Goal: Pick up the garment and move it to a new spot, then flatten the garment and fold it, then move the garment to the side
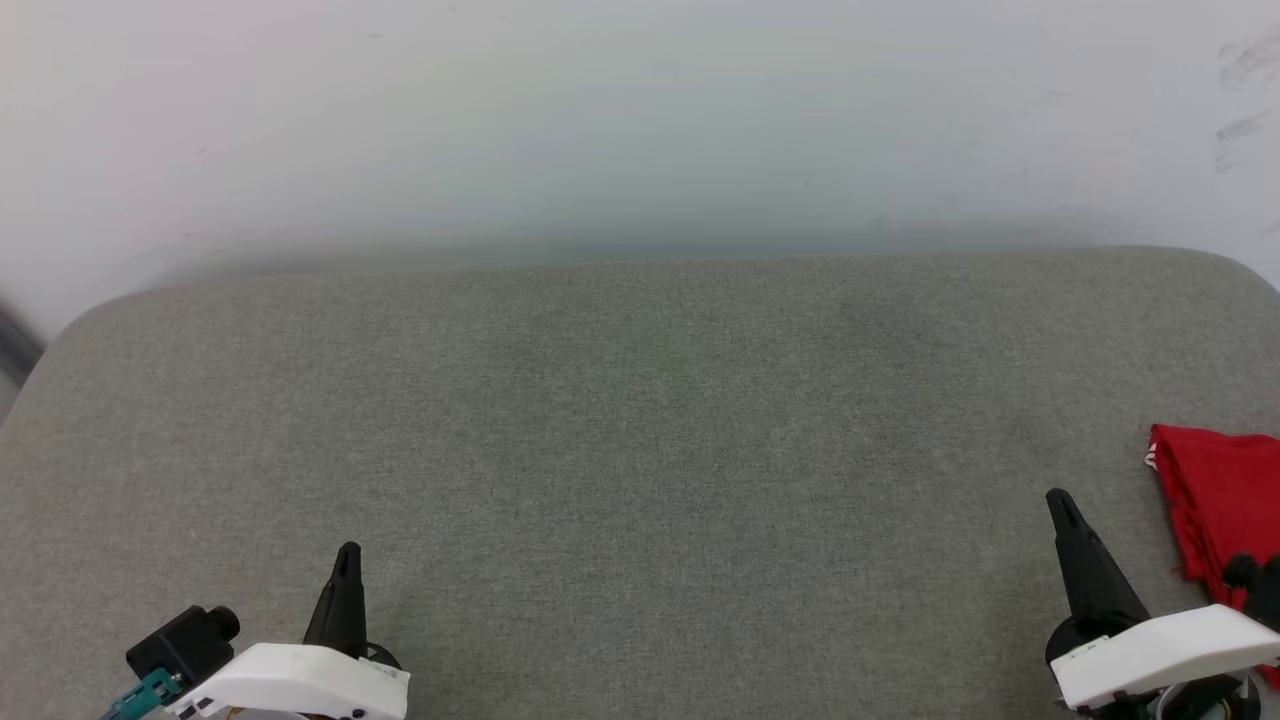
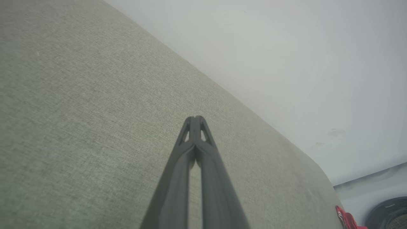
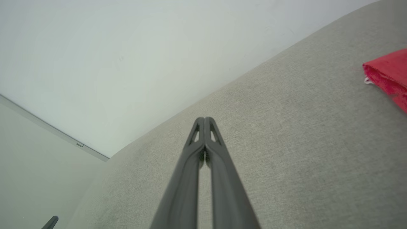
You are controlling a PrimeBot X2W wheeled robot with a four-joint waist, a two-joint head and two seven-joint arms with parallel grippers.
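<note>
Grey cloth surface (image 1: 640, 450) carries the garment (image 1: 1215, 500) at the head view's right edge, a compact red bundle; it looks folded and set aside, so the task seems finished, else a rightward reach comes next. Near it the right gripper (image 1: 1060, 500), and at lower left the left gripper (image 1: 347, 553), are pinched together, empty. Right wrist view adds its layered, white-trimmed edge.

We see a grey, cloth-covered bench (image 1: 640, 450) with rounded far corners, standing against a pale wall (image 1: 640, 120); faint dark scuffs (image 1: 1245, 125) mark the wall at far right.
</note>
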